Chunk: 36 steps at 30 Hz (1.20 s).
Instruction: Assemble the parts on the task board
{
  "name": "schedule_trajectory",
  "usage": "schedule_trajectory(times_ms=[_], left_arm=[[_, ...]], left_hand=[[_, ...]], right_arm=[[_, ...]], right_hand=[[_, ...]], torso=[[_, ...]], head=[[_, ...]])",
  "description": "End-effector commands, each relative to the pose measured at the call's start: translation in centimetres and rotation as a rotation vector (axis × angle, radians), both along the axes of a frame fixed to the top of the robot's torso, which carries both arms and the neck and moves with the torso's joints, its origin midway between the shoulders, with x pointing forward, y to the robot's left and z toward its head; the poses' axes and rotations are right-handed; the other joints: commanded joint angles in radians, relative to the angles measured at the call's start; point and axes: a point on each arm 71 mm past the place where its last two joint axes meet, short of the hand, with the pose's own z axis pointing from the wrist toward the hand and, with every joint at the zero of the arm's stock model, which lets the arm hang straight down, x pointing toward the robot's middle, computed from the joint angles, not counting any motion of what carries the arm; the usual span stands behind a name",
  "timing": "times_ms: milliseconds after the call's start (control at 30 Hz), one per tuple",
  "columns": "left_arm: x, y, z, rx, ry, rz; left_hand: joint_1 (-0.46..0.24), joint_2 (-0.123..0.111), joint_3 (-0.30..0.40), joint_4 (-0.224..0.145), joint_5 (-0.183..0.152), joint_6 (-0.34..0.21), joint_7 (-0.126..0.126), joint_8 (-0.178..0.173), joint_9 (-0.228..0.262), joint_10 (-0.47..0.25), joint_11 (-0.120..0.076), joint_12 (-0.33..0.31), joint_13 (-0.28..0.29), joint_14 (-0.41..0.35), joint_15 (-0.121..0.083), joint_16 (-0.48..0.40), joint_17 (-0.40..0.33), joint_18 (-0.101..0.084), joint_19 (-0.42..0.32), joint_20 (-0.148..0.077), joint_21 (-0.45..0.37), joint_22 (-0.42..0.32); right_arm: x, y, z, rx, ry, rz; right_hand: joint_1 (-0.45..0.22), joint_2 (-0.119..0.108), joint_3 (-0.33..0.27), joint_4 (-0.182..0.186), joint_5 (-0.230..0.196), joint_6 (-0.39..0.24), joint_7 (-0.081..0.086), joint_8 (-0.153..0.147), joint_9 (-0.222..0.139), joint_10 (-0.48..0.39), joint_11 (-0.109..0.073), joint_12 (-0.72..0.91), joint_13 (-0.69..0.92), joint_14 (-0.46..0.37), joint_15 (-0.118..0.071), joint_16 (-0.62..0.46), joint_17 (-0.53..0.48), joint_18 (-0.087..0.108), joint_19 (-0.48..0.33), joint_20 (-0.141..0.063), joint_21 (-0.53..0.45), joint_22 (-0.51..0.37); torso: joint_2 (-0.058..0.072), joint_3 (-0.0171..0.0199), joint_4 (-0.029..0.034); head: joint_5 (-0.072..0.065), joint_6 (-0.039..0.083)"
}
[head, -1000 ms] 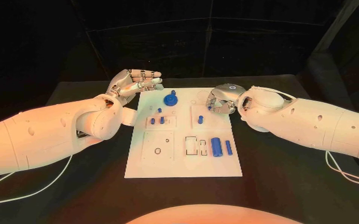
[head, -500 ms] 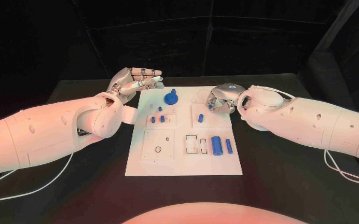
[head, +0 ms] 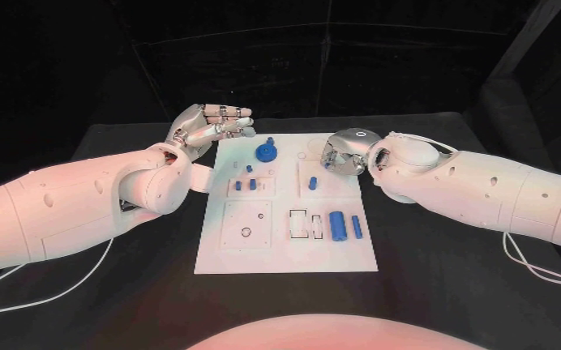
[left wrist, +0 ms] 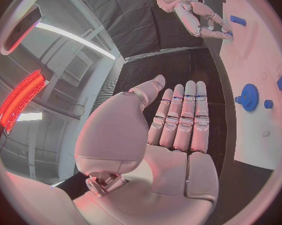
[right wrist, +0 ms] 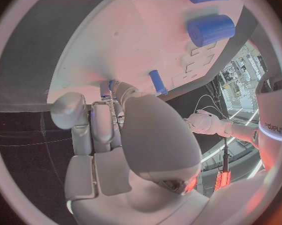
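Hovering at the task board's far edge — right hand, fingers curled on a small blue part, nearest the upright peg; left hand flat, empty.

White task board; blue parts; black table; silver hands.

The board's near half is left open; the far right corner is blocked by the right hand.
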Motion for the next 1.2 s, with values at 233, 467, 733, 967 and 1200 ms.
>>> schedule_trajectory(times_ms=[233, 467, 733, 967, 1200], left_arm=[[0.0, -0.2, 0.1, -0.012, 0.003, -0.015], [0.0, -0.1, 0.1, -0.009, 0.007, -0.013], [0.1, 0.1, 0.0, -0.006, 0.010, -0.010], [0.2, 0.2, -0.1, -0.004, 0.013, -0.007], [0.2, 0.3, -0.1, -0.004, 0.016, -0.010]], left_hand=[[0.000, 0.005, -0.002, 0.001, 0.002, -0.005, 0.005, -0.007, -0.002, -0.001, 0.003, -0.004, 0.000, 0.007, 0.001, -0.008, -0.003, 0.006, 0.009, 0.000, -0.005, -0.005], [0.002, 0.005, -0.001, 0.000, 0.002, -0.006, 0.005, -0.008, -0.002, -0.002, 0.003, -0.004, 0.000, 0.008, 0.001, -0.010, -0.004, 0.006, 0.010, 0.000, -0.005, -0.007], [0.004, 0.004, -0.001, -0.002, 0.002, -0.008, 0.006, -0.008, -0.002, -0.003, 0.004, -0.004, 0.000, 0.008, 0.001, -0.012, -0.005, 0.005, 0.011, 0.000, -0.006, -0.010], [0.005, 0.004, -0.001, -0.003, 0.002, -0.011, 0.008, -0.008, -0.002, -0.006, 0.005, -0.005, 0.000, 0.008, 0.002, -0.015, -0.007, 0.005, 0.011, 0.000, -0.008, -0.014], [0.004, 0.004, -0.001, -0.003, 0.002, -0.013, 0.008, -0.009, -0.002, -0.007, 0.006, -0.005, 0.000, 0.008, 0.003, -0.017, -0.008, 0.005, 0.011, 0.001, -0.009, -0.016]], right_arm=[[0.1, -0.2, 0.3, -0.009, -0.073, -0.047], [-0.2, -0.5, 0.8, 0.035, -0.119, -0.052], [-0.7, -0.8, 1.4, 0.100, -0.147, -0.064], [-1.3, -1.4, 1.8, 0.134, -0.148, -0.073], [-2.5, -1.4, 3.1, 0.188, -0.147, -0.061]], right_hand=[[-0.037, -0.007, 0.034, -0.023, -0.015, 0.006, 0.002, -0.003, 0.002, 0.016, -0.001, -0.021, 0.001, 0.071, -0.004, 0.012, 0.036, -0.009, -0.001, -0.002, 0.018, 0.017], [-0.053, -0.014, 0.042, -0.029, -0.019, 0.006, 0.003, -0.007, 0.001, 0.017, 0.000, -0.030, 0.001, 0.070, -0.003, 0.017, 0.036, -0.009, -0.004, -0.001, 0.023, 0.023], [-0.060, -0.018, 0.046, -0.033, -0.021, 0.004, 0.004, -0.009, 0.000, 0.016, 0.001, -0.035, 0.001, 0.070, -0.003, 0.022, 0.037, -0.010, -0.004, -0.001, 0.028, 0.028], [-0.065, -0.021, 0.050, -0.036, -0.020, 0.004, 0.005, -0.011, 0.000, 0.016, 0.002, -0.038, 0.001, 0.070, -0.002, 0.025, 0.038, -0.010, -0.004, 0.000, 0.031, 0.031], [-0.067, -0.022, 0.052, -0.039, -0.020, 0.004, 0.005, -0.012, 0.000, 0.016, 0.002, -0.040, 0.001, 0.070, -0.002, 0.026, 0.038, -0.010, -0.004, 0.000, 0.033, 0.034]], torso=[[-0.001, -0.0001, -0.0023], [-0.002, 0.0002, -0.0005], [-0.002, 0.0001, 0.0004], [-0.001, -0.0002, 0.0004], [-0.001, -0.0005, -0.0009]], head=[[-0.002, -0.004], [-0.004, -0.002], [-0.002, 0.000], [-0.001, -0.001], [0.006, -0.002]])
